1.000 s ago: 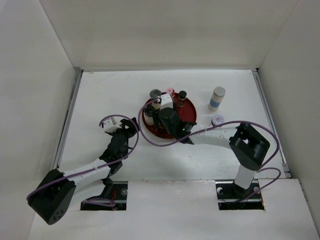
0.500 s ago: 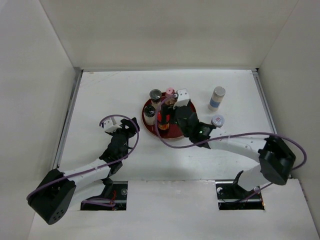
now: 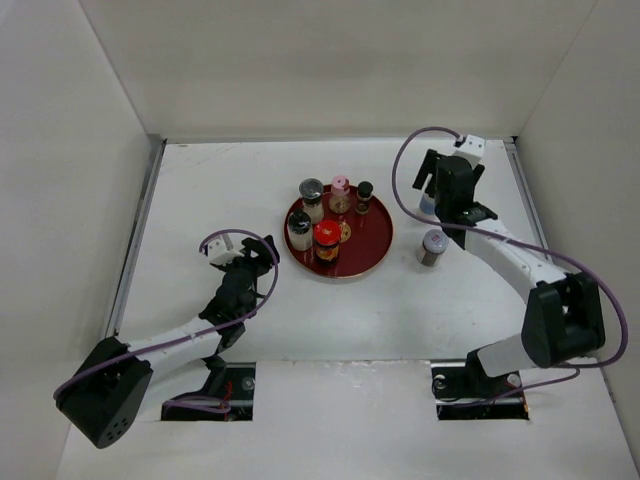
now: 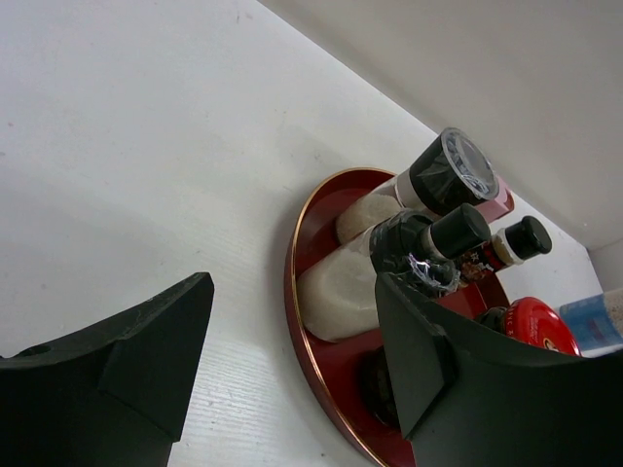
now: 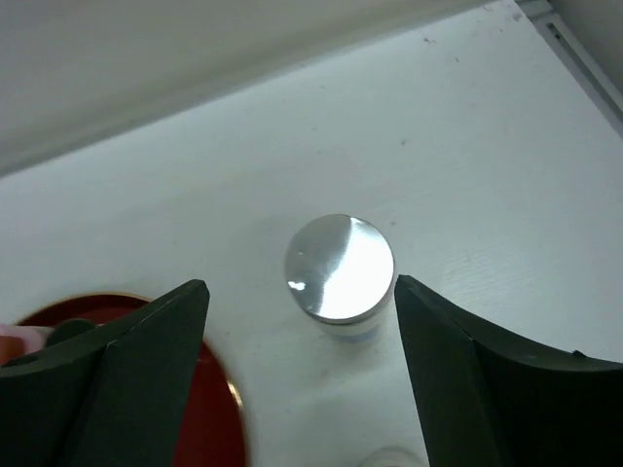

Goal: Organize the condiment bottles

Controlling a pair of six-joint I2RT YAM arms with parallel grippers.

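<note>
Between the right gripper's point(image 5: 300, 289) spread jaws, a little below them, we find the silver-capped shaker point(image 5: 340, 268) standing upright on the table point(image 5: 438, 117). Neither finger has closed on it. Beyond the left-hand jaw, the rim of the red tray point(image 5: 222, 409) just shows.

Our left gripper point(image 4: 292, 311) holds nothing. Its jaws stand apart over bare table, with the tray ahead of them, past the right-hand jaw.

From above, five bottles already stand on the tray:
- the red-capped jar point(image 3: 326, 236)
- the pale jar point(image 3: 298, 228)
- the dark-lidded jar point(image 3: 311, 190)
- the pink-capped bottle point(image 3: 340, 186)
- the small black-capped bottle point(image 3: 365, 190)

Two are not yet on it. One is the shaker under the right jaws, and the other is the grey-capped jar point(image 3: 432, 245), which sits on the table nearer the arm's base than those jaws.

If the tray is where the bottles belong, we judge the job well past halfway. What remains is gripping and carrying over these last two.
</note>
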